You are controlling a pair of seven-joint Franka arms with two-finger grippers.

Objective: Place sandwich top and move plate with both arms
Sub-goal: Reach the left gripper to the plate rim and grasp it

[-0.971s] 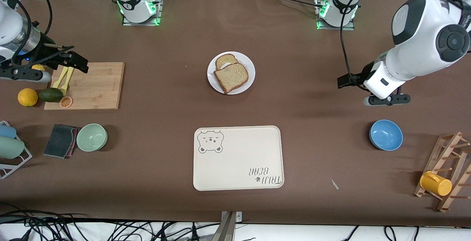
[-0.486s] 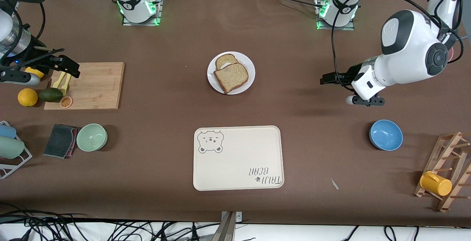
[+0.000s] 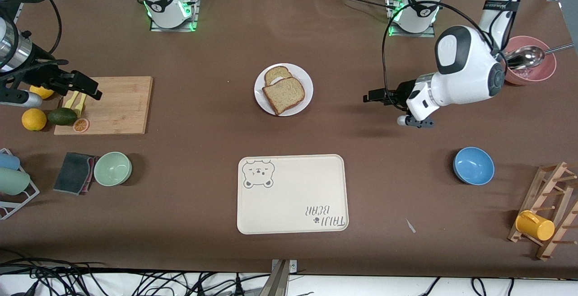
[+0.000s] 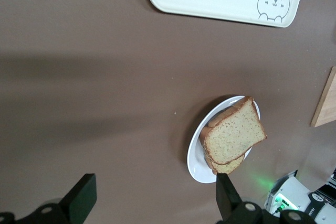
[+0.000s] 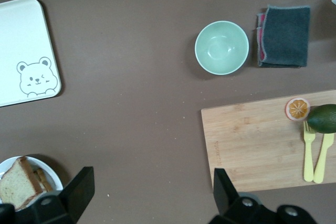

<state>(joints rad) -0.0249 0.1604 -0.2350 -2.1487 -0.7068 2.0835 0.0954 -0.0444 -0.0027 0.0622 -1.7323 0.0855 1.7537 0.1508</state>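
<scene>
The sandwich top (image 3: 284,95), a speckled brown slice, lies on a second slice, largely covering it, on the white plate (image 3: 305,80) at mid-table. It also shows in the left wrist view (image 4: 233,137) on the plate (image 4: 199,165). My left gripper (image 3: 375,97) is open and empty, well above bare table beside the plate toward the left arm's end; its fingers stand wide apart (image 4: 155,203). My right gripper (image 3: 86,87) is open and empty over the cutting board's end, far from the plate (image 5: 152,195). The plate (image 5: 51,173) shows at the right wrist view's corner.
A cream bear tray (image 3: 292,193) lies nearer the camera than the plate. A wooden cutting board (image 3: 113,104) with yellow forks, an avocado and oranges, a green bowl (image 3: 113,168) and a grey cloth (image 3: 74,172) lie toward the right arm's end. A blue bowl (image 3: 473,165), pink bowl (image 3: 544,68) and mug rack (image 3: 548,210) lie toward the left arm's end.
My left arm has swung in from the table's end toward the plate, gripper still open. My right gripper has shifted slightly over the cutting board's end. The plate and bread have not moved.
</scene>
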